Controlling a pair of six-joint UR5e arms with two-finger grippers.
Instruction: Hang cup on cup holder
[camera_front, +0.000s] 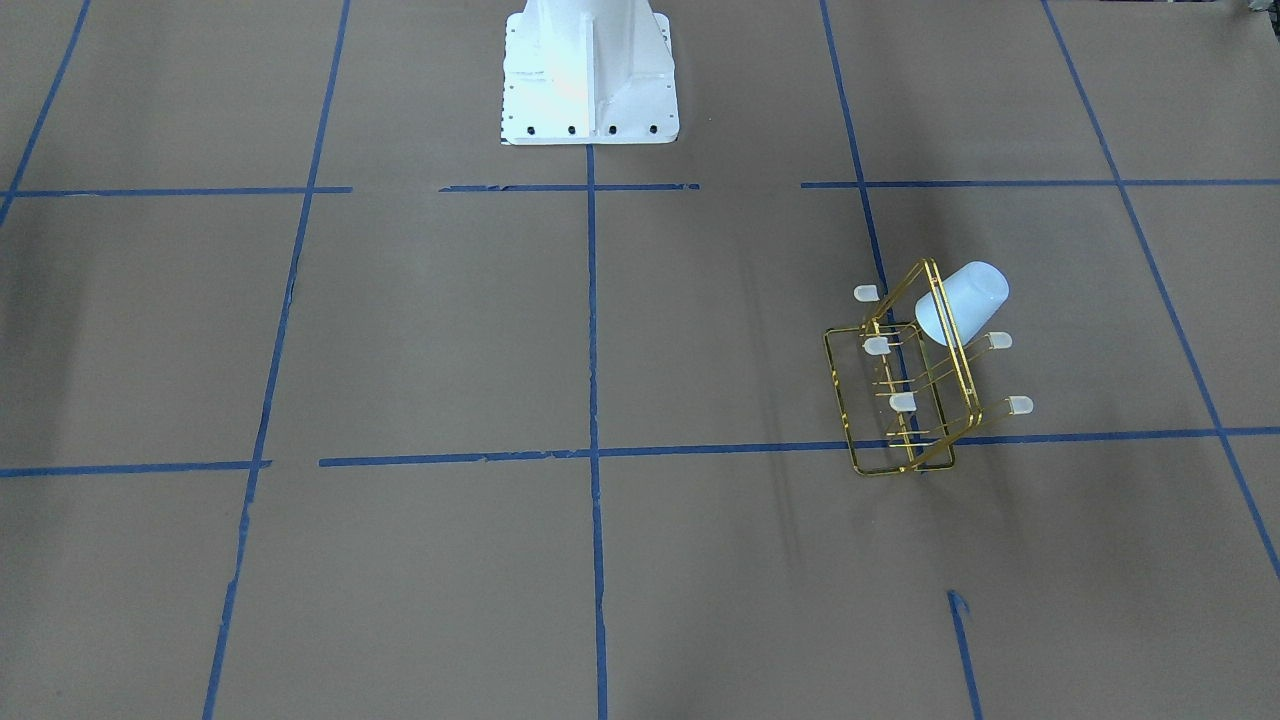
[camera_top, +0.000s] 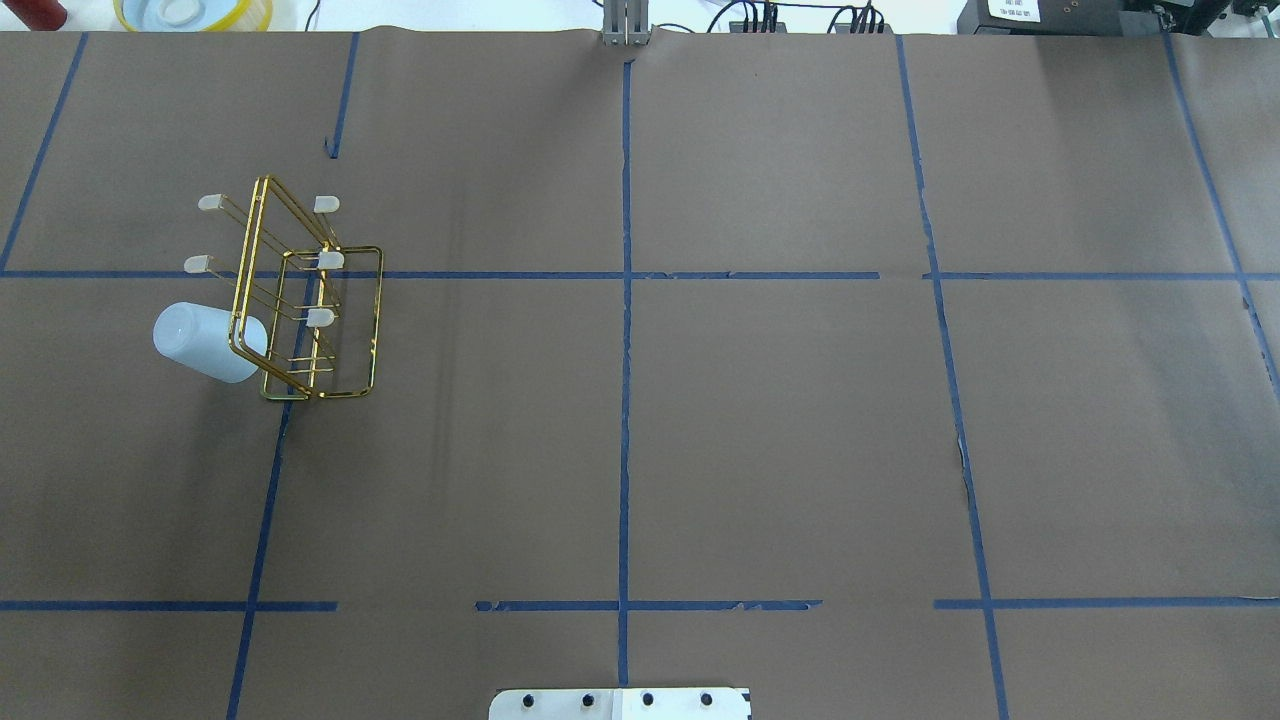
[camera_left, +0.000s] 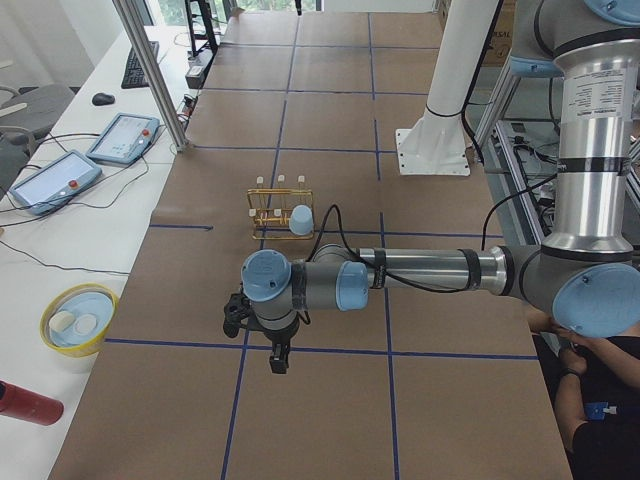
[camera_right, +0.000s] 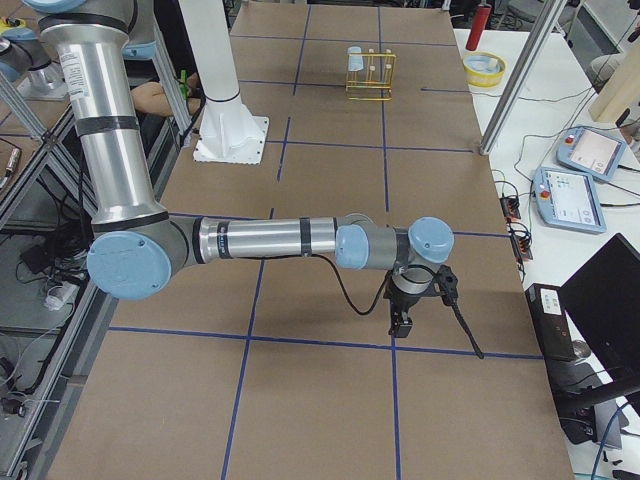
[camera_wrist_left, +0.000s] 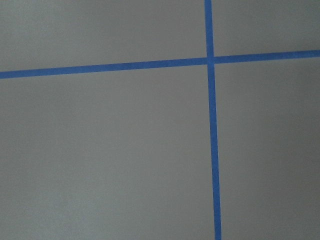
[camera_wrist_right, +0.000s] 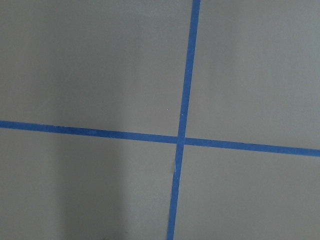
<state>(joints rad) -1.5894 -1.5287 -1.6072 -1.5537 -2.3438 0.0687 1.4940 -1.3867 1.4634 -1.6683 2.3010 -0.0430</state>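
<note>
Starting at the left of the overhead view, you're seeing the cup (camera_top: 205, 342) tilting on its side with its mouth toward the cup holder (camera_top: 300, 300), on the robot's left half of the table. Five white prong caps (camera_top: 326, 204) are showing and the sixth is hiding, so I'm judging the cup is sitting over that prong, hung and touching the wire frame. The front-facing view is agreeing: the cup is leaning off the frame's upper part and not resting on the brown paper (camera_top: 780, 430). Moving right, only blue tape (camera_top: 625, 300) lines are crossing the paper, with the white post's base plate (camera_top: 620, 704) at the bottom edge. The left gripper (camera_left: 278, 362) is showing only in the left side view, pointing down over the paper and well apart from the rack. You can't tell there how wide its fingers are, but they aren't holding anything. The same goes for the right gripper (camera_right: 398, 322), which is showing mainly in the right side view at the table's far end from the rack. Both wrist cameras are showing just paper and tape. So you're looking at the closing step, with the hanging seeming done. The next move is calling for no grasp, only keeping both arms clear of the light wire rack so the cup isn't getting knocked off.
</note>
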